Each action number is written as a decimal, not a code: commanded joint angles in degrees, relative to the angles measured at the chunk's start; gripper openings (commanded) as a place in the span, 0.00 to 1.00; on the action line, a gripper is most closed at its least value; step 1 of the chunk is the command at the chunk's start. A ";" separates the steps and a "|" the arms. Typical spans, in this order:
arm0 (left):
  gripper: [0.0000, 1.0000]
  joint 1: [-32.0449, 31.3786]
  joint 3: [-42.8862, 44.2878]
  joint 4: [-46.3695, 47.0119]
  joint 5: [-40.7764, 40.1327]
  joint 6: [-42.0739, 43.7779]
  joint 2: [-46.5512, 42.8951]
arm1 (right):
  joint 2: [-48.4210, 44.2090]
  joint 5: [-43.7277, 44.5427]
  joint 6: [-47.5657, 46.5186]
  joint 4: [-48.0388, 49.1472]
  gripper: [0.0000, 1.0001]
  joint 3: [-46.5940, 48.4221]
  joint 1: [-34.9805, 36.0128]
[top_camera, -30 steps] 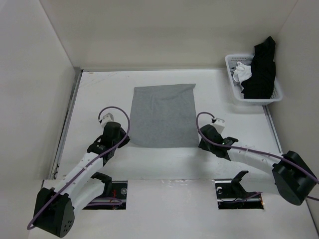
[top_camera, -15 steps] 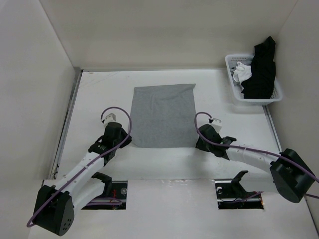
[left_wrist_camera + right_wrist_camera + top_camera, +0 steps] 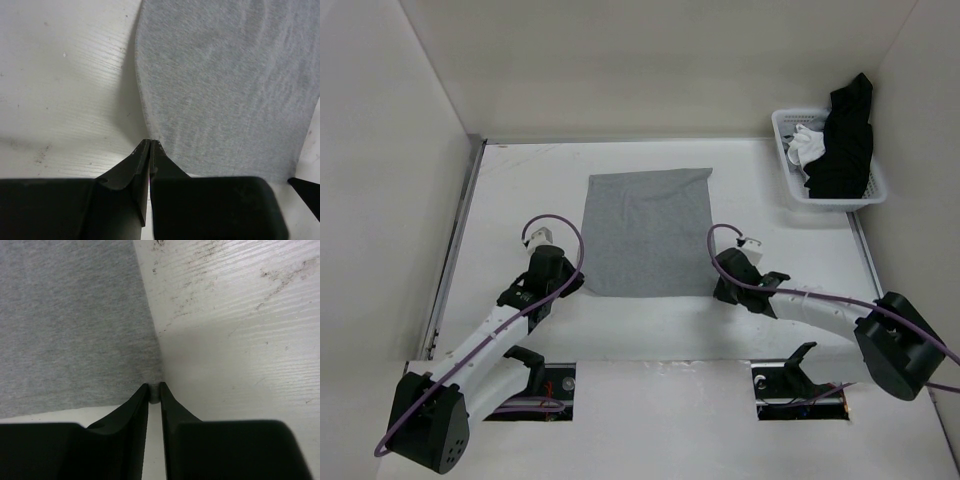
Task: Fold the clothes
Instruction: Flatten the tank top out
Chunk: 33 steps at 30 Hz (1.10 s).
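The clothes (image 3: 645, 232) are one light grey knit top lying flat as a neat rectangle mid-table, also seen in the left wrist view (image 3: 225, 90) and the right wrist view (image 3: 70, 325). My left gripper (image 3: 576, 283) is at its near-left corner. Its jaws (image 3: 150, 142) are pressed together right where the hem runs into the tips. My right gripper (image 3: 720, 290) is at the near-right corner. There the jaws (image 3: 154, 390) have closed to a narrow gap with a small pinch of grey cloth between the tips.
A white basket (image 3: 783, 140) stands at the back right, holding a black garment (image 3: 845, 140) and a small white garment (image 3: 807, 147). White walls enclose the table on the left, back and right. Two cut-outs with cable mounts lie along the near edge.
My right gripper has slid a little left onto the cloth's near-right corner and closed on it. The left arm shifted slightly early on, then stayed put, shut.
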 commanded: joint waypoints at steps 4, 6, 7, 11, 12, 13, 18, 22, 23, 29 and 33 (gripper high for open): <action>0.00 0.43 1.87 2.78 0.32 0.57 -0.31 | -1.56 3.36 2.56 -1.18 0.06 0.79 0.33; 0.00 0.51 2.39 3.31 0.50 0.57 -0.22 | -2.52 4.77 2.04 -0.92 0.01 0.87 0.33; 0.00 0.51 3.00 3.40 0.50 0.49 -0.22 | -3.57 5.90 1.60 -0.92 0.00 1.13 0.42; 0.00 0.34 8.70 2.35 0.06 0.75 -3.81 | -14.44 13.89 -3.66 -4.94 0.00 4.72 4.36; 0.00 0.34 10.81 1.73 -0.20 0.75 -5.74 | -18.22 16.09 -4.72 -8.00 0.00 7.09 6.03; 0.00 0.43 13.35 0.86 -0.82 0.75 -7.85 | -21.91 18.29 -5.77 -11.51 0.00 10.16 7.87; 0.00 -0.80 29.88 -2.23 -5.21 1.45 -13.67 | -30.91 31.82 -15.26 -21.91 0.00 31.86 19.12; 0.00 -2.30 40.60 -1.00 -8.11 2.59 -13.06 | -26.71 42.02 -30.87 -17.55 0.00 49.79 28.71; 0.00 -2.30 43.15 -0.39 -8.64 3.03 -12.71 | -25.30 42.91 -35.97 -14.48 0.00 53.22 29.85; 0.00 -0.19 55.03 6.37 -10.84 6.46 -6.48 | -19.67 36.34 -56.75 4.69 0.00 62.12 29.17; 0.00 0.69 57.50 9.63 -10.31 6.02 2.12 | -14.76 25.47 -54.50 5.15 0.00 65.73 15.93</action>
